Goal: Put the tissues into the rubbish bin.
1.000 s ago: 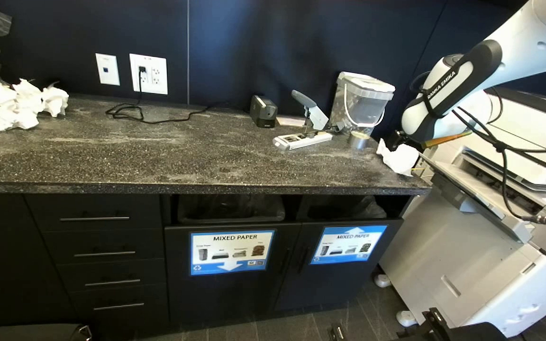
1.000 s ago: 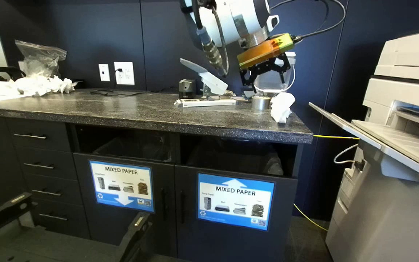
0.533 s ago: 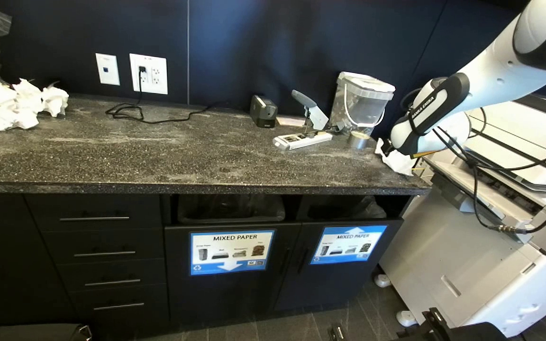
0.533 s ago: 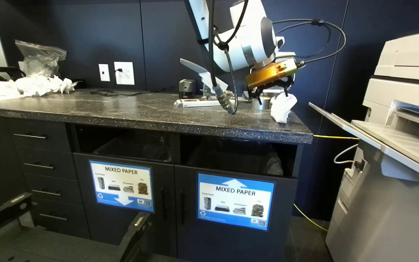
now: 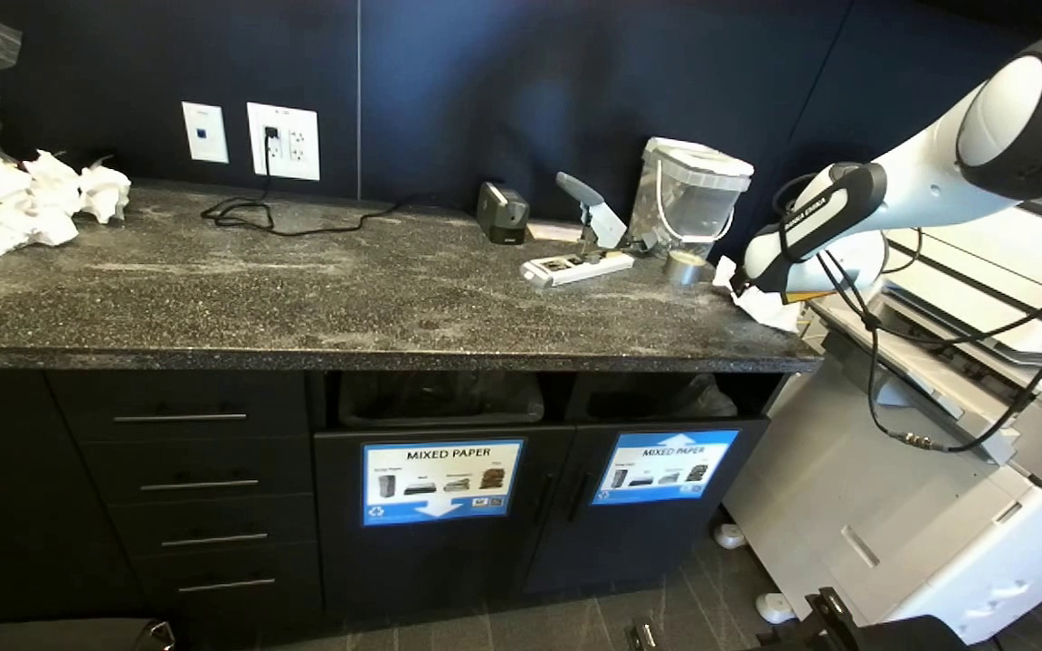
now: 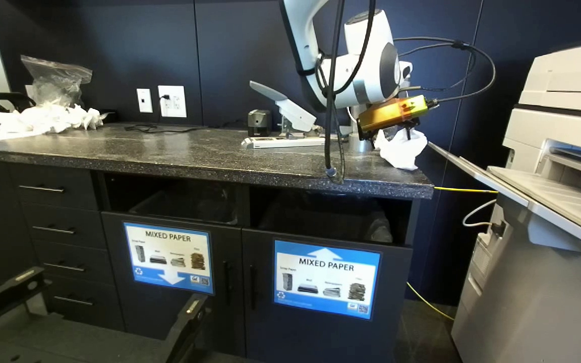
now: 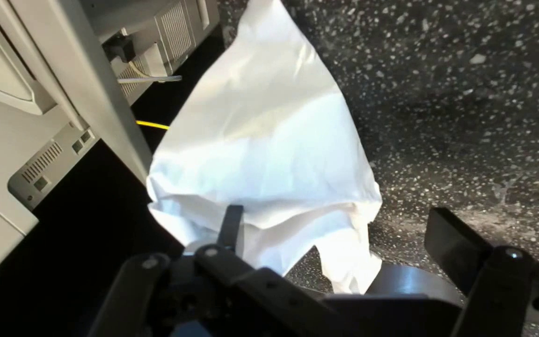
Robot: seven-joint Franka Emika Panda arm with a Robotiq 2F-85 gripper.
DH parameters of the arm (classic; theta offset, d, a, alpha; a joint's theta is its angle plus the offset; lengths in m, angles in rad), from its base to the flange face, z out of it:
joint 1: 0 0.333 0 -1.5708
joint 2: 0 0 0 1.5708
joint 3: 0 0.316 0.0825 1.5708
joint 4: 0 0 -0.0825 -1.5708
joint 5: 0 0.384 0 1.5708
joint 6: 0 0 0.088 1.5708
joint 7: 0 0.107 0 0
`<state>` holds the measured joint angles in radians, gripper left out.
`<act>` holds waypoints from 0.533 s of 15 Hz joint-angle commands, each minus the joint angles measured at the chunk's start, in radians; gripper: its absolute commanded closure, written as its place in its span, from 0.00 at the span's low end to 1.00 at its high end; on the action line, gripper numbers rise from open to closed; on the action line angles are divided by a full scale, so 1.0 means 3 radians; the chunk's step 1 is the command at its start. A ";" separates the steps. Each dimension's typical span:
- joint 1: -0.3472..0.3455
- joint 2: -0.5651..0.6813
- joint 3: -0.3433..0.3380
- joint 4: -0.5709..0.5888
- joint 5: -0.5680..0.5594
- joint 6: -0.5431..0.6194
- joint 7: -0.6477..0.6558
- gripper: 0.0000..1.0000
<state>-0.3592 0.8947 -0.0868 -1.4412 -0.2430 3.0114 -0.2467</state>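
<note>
The biggest thing on my feeds is the counter point(image 6: 179, 151), a dark, white-speckled slab that looks like polished stone, squared off along the front. Past its end stands the printer point(image 6: 537, 287), smooth pale casing with slanted flat trays. Under the counter, at the printer end, I have the rubbish bin point(image 6: 321, 330): a matte black front, a wide dark slot above, and a flat blue-and-white sign point(image 6: 327, 279). A like bin point(image 5: 431, 565) sits just beside it. My arm point(image 6: 379, 65), rounded glossy white shells trailing black cables, leans over that same end.

The heap of tissues point(image 6: 51, 118) lies at the opposite end of the counter, white paper all creases and points, with a clear, crinkled plastic bag point(image 6: 57, 83) behind. Near the arm stands a see-through tub point(image 5: 688, 203) with a white lid and a thin looped handle.

I've got the claw point(image 7: 335, 220) low over the printer end, black angular jaws spread wide, with a grip on nothing. In the wrist view one finger point(image 7: 231, 229) overlaps the loose tissue point(image 7: 260, 154); whether it touches the paper, I can't tell. The opposite finger shows against bare counter. That tissue sits near the counter's edge, a lopsided wad, peaked at one end, smooth across the middle, pleated toward the claw. Near it is a shiny, metal-looking cylinder point(image 5: 686, 268).
</note>
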 commanded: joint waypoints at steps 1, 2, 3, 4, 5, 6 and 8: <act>-0.0163 0.0262 0.0177 0.0500 0.0040 -0.0148 -0.0168 0.00; -0.0090 0.0288 0.0119 0.0513 0.0092 -0.0137 -0.0183 0.00; -0.0125 0.0326 0.0174 0.0575 0.0098 -0.0168 -0.0228 0.00; -0.0232 0.0390 0.0286 0.0690 0.0049 -0.0234 -0.0256 0.00; -0.0198 0.0416 0.0272 0.0709 0.0032 -0.0242 -0.0237 0.00; -0.0204 0.0448 0.0299 0.0750 0.0023 -0.0257 -0.0252 0.00; -0.0245 0.0514 0.0370 0.0851 0.0017 -0.0313 -0.0313 0.00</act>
<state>-0.4117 0.9955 -0.0136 -1.2798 -0.2419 2.9444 -0.2963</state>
